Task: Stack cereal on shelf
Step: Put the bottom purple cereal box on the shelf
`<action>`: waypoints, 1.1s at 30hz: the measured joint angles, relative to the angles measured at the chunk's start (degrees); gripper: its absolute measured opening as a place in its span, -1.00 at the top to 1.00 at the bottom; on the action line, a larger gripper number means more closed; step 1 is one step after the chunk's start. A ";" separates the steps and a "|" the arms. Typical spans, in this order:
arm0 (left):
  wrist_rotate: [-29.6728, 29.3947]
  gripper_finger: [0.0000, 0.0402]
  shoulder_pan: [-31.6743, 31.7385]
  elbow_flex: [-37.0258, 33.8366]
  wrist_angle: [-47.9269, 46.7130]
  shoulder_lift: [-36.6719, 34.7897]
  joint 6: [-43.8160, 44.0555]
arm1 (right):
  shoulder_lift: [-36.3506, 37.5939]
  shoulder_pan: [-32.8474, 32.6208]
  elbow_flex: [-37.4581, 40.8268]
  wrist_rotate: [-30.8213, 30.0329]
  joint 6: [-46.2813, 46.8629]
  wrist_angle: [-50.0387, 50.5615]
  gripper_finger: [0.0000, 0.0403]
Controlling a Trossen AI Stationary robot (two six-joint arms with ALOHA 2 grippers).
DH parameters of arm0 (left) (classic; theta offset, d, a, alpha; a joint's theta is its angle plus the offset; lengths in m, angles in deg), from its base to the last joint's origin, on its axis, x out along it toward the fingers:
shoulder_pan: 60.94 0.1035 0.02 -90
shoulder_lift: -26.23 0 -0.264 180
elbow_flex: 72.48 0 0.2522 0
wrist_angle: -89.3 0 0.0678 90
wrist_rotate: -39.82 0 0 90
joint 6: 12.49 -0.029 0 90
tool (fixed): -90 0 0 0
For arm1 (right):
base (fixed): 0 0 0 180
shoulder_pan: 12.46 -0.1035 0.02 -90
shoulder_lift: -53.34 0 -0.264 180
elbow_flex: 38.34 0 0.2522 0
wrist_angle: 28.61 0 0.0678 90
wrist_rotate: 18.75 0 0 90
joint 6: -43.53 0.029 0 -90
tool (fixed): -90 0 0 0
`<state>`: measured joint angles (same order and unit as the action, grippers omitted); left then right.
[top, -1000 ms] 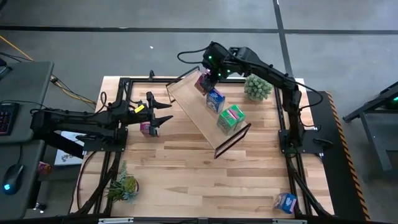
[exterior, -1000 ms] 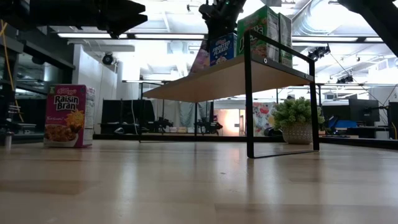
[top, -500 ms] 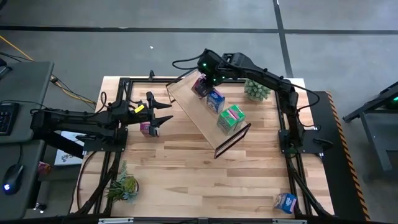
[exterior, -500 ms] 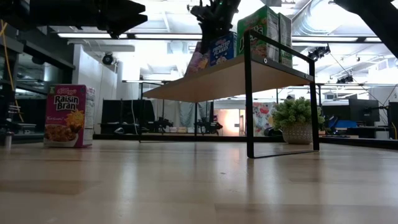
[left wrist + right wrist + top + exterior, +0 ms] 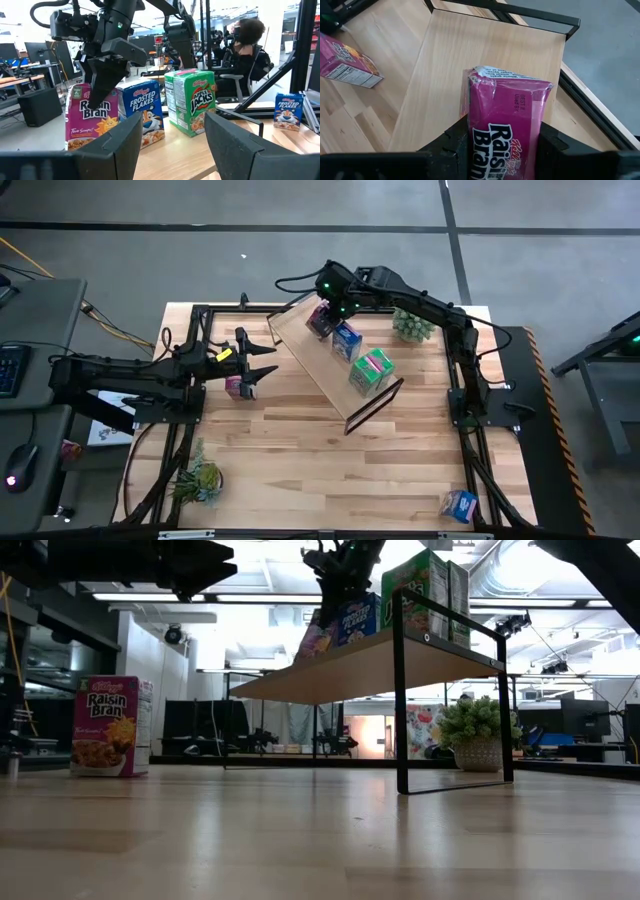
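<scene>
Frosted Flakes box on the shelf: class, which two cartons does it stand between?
In the left wrist view, the Frosted Flakes box on the shelf stands between the Raisin Bran box, under the right hand, and the Apple Jacks box.

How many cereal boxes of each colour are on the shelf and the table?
Pink: 2, the held pink box on the shelf in the right hand, the loose pink box on the table.
Blue: 2, the shelf blue box, the corner blue box.
Green: 1 sure, the green box; perhaps a second against it.
Total: 5, perhaps 6.
</scene>
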<state>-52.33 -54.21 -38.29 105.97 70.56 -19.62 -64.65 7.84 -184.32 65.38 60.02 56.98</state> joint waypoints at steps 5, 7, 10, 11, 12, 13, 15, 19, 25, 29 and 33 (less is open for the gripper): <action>0.00 -0.02 0.00 0.00 0.04 0.01 0.96 | 0.02 0.00 0.00 0.09 0.00 -0.02 0.33; 0.00 -0.02 0.00 0.00 0.03 0.01 0.96 | 0.02 0.00 0.00 0.42 0.00 -0.03 0.33; 0.00 -0.02 0.00 0.00 0.03 0.01 0.94 | 0.02 0.00 0.00 0.46 0.15 -0.03 0.33; 0.00 -0.02 0.00 0.00 0.03 0.01 0.95 | 0.02 0.00 0.00 0.46 0.46 -0.01 0.33; 0.00 -0.02 0.00 0.00 0.03 0.01 0.94 | 0.02 0.00 0.00 0.52 0.93 0.06 0.33; 0.00 -0.02 0.00 0.00 0.03 0.01 0.94 | 0.02 0.00 0.00 0.78 1.28 0.24 0.33; 0.00 -0.02 0.00 0.00 0.03 0.01 0.94 | 0.02 0.00 0.00 1.83 1.26 0.38 0.33; 0.00 -0.02 0.00 0.00 0.03 0.00 0.94 | 0.02 -0.08 0.00 2.51 1.51 0.37 0.33; 0.00 -0.02 0.00 0.00 0.07 0.01 0.96 | 0.02 -0.09 0.00 2.47 1.06 0.35 0.33; 0.00 -0.02 0.00 0.00 0.07 0.01 0.95 | 0.04 -0.09 0.00 1.18 1.05 0.35 0.33; 0.00 -0.02 0.00 0.00 0.07 0.01 0.94 | 0.07 -0.09 0.00 0.31 0.99 0.35 0.33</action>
<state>-52.33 -54.21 -38.29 106.04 70.57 -18.68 -64.59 7.75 -184.32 65.68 61.01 57.33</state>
